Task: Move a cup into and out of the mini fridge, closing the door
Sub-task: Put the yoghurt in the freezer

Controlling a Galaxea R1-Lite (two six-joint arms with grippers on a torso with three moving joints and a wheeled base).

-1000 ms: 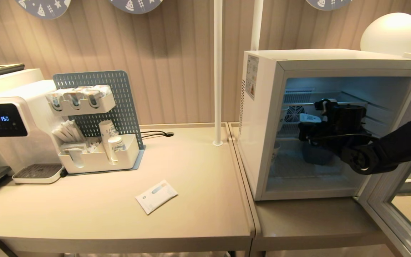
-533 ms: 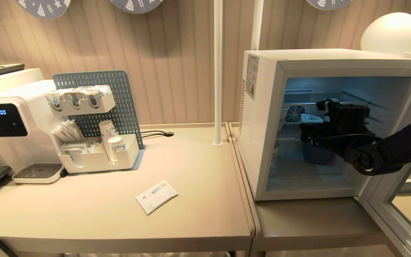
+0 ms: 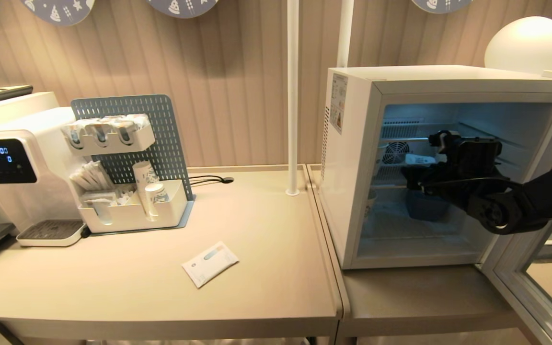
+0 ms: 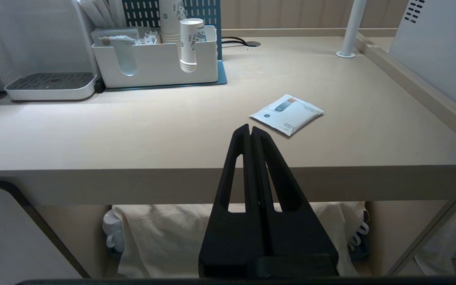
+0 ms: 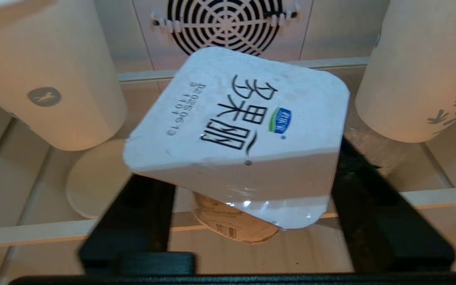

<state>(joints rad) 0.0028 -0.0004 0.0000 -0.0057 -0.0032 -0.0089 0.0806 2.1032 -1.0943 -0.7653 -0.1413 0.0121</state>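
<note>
The right gripper (image 5: pixel 247 198) is inside the boxy white mini fridge (image 3: pixel 352 143), above a wire shelf. Its two black fingers (image 5: pixel 133 221) are spread apart, one on each side of the cup (image 5: pixel 238 134), a small squat tub with a flat white squarish foil lid and a tapered, faintly printed body. There is a visible gap between each finger and the body of the tub, so the gripper does not pinch it; whether a finger touches the edge of the lid I cannot tell. The cup stands between the fingers, its short axis about upright, the lid facing up and a little tilted toward the gripper. The lid is turned so that one corner points away from the gripper, toward the back wall.

Just beyond the fingers, on both sides of the tub, stand two taller pale paper cups (image 5: pixel 50 71). Behind them, on the back wall, is the round fan grille (image 5: pixel 224 23).

The grey-framed glass door (image 3: pixel 534 287) is swung open on the robot's right side.

The left gripper (image 4: pixel 250 136) is parked low before the beige table (image 4: pixel 133 130), fingers pressed together and holding nothing. Beyond its tips a flat white sachet (image 4: pixel 287 114) lies on the table.
</note>
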